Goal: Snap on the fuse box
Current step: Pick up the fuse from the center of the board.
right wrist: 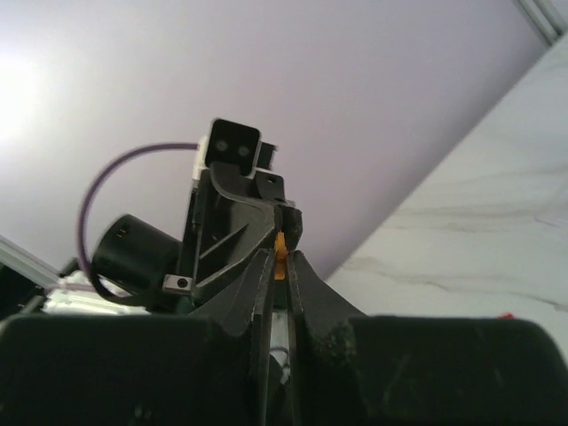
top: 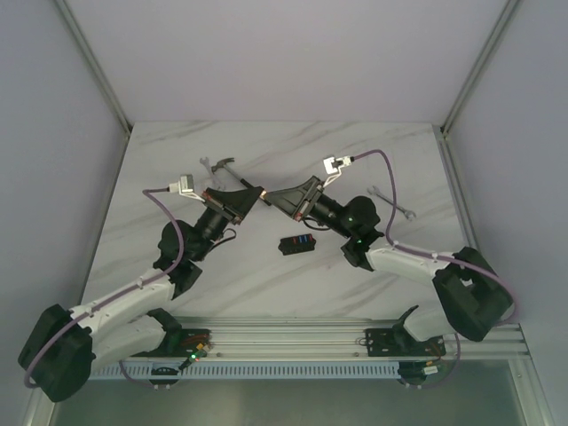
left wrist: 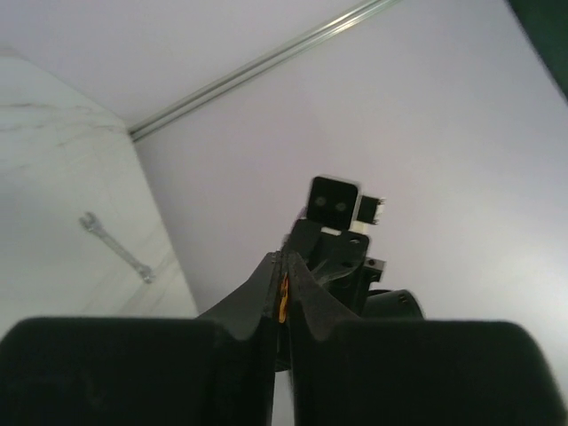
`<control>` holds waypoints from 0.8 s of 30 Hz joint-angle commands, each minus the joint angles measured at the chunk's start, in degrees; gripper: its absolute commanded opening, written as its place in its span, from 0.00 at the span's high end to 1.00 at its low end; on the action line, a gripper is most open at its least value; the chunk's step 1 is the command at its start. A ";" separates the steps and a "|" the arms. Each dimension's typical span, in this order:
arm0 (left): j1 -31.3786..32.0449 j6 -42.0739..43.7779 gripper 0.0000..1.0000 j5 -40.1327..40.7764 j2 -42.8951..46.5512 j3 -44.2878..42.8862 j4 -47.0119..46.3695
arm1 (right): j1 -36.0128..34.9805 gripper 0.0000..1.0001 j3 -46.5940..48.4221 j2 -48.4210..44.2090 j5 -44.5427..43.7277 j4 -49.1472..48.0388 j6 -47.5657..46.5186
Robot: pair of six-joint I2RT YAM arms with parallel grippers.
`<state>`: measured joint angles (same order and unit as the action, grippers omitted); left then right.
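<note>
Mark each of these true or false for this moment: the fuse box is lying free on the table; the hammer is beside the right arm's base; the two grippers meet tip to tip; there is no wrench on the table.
1. The fuse box lies on the table, in neither gripper. True.
2. The hammer is beside the right arm's base. False: it lies on the far part of the table, beyond the grippers.
3. The left gripper and right gripper meet tip to tip. True, with a small orange piece between their tips.
4. No wrench is on the table. False: a wrench lies to the right of the right arm's wrist.
</note>
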<state>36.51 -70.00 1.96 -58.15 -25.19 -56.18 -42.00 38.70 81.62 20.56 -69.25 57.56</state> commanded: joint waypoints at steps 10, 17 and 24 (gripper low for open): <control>0.14 14.68 0.61 5.80 4.36 0.25 27.58 | 1.52 1.00 8.43 -11.16 -10.53 51.87 -19.69; -0.74 24.74 0.47 1.12 -3.35 -3.59 33.59 | 1.92 1.00 16.66 -9.29 -16.85 77.16 -29.58; -3.28 32.87 0.36 -9.43 -18.93 -11.07 31.43 | 2.00 1.00 21.30 -5.05 -22.42 87.52 -30.86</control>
<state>34.52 -43.90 -0.01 -70.67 -31.66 -24.01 -40.16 56.10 73.91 3.57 8.03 29.04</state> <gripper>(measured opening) 0.621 0.142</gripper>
